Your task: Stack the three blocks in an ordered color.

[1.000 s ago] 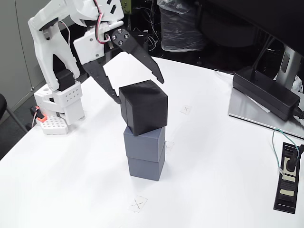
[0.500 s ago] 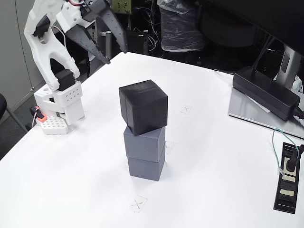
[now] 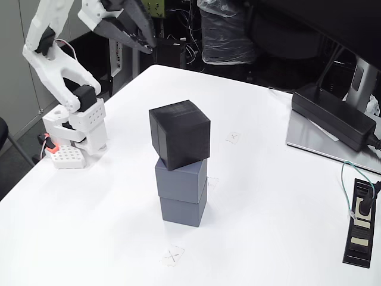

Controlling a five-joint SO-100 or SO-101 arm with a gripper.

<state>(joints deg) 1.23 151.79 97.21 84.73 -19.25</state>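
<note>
Up high, the hand (image 3: 149, 42) is nearly closed and empty, well apart from the stacked blocks (image 3: 180, 161)

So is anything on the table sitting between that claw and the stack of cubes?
Nothing visible. The gripper is raised at the table's far left edge, and only bare white table lies between it and the black block topping the stack.
</note>
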